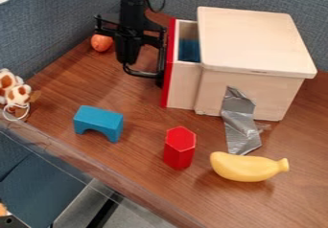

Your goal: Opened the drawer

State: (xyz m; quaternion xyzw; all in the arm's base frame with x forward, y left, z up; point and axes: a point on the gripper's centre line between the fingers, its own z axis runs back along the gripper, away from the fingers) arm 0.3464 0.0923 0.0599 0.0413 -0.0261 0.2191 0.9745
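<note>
The black gripper [129, 47] hangs down just left of the wooden box's drawer [186, 83], over the dark handle loop at the drawer's red front. Whether it touches the handle I cannot tell. The drawer stands partly out of the box [253, 40] toward the left, and part of its inside shows behind the red front edge. Something blue [189, 50] lies inside the drawer.
A blue arch block [99, 122], a red hexagonal block [179, 148] and a yellow banana [247, 166] stand nearer the front. An orange ball [101, 42] sits behind the gripper; a spotted plush toy [15, 93] is at the left edge. Grey tape [240, 121] runs down the box.
</note>
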